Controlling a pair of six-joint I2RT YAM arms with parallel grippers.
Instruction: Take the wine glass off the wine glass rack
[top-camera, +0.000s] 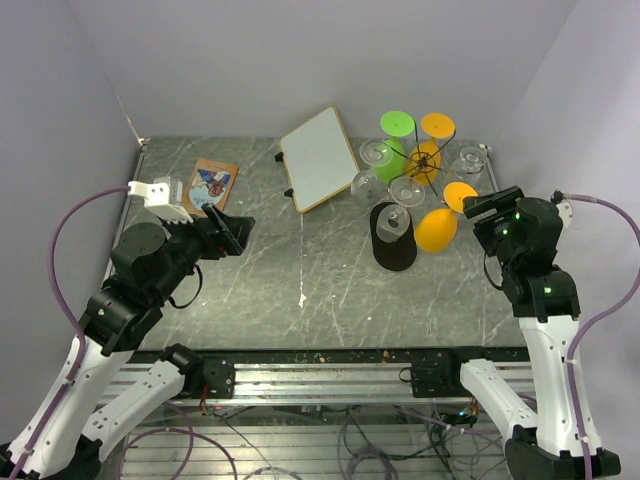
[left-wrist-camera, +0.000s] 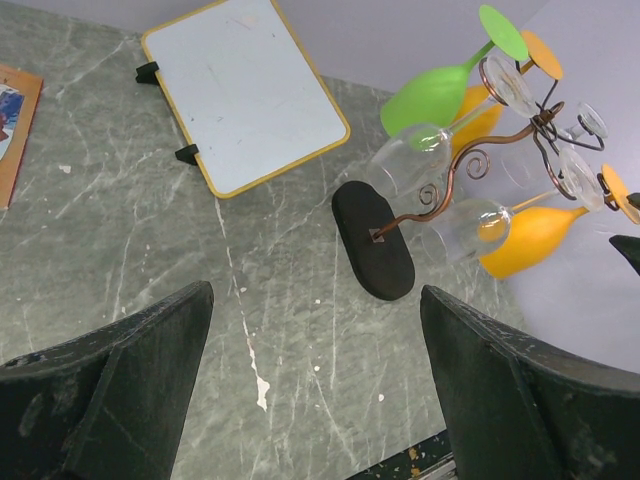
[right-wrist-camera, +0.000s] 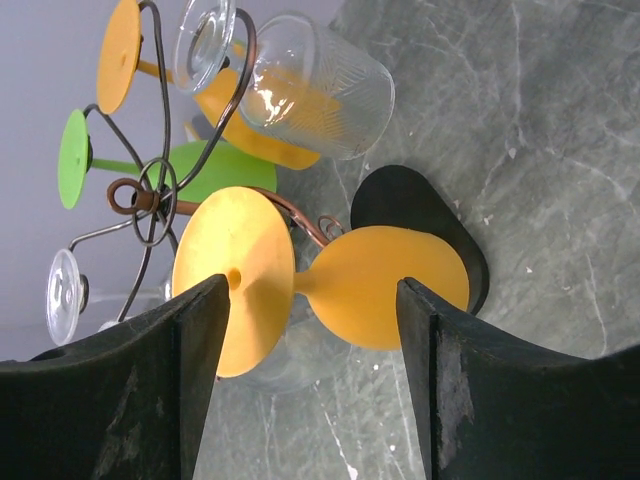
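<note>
The wine glass rack (top-camera: 428, 160) stands at the right rear of the table (top-camera: 300, 270). It is a thin copper-brown wire tree with curled arms, set on a flat, matte black oval base (top-camera: 393, 250). It carries several glasses hung by their feet with the bowls down. Some are opaque orange, one is an opaque green glass (left-wrist-camera: 432, 95), and several are clear. One of these, a clear ribbed glass (right-wrist-camera: 315, 85), catches a bright glint.

My right gripper (right-wrist-camera: 310, 290) is at the near right side of the rack, jaws apart. An orange wine glass (right-wrist-camera: 385, 285) lies across the gap between them, its round foot by one finger and its smooth egg-shaped bowl by the other. I see no firm grasp on it, and I cannot tell whether either pad touches it.

My left gripper (left-wrist-camera: 315, 292) hangs well away over the left of the table, spread wide and holding nothing. The tabletop is grey stone-patterned with pale veins. A white board (top-camera: 320, 158) with a yellow rim lies left of the rack.
</note>
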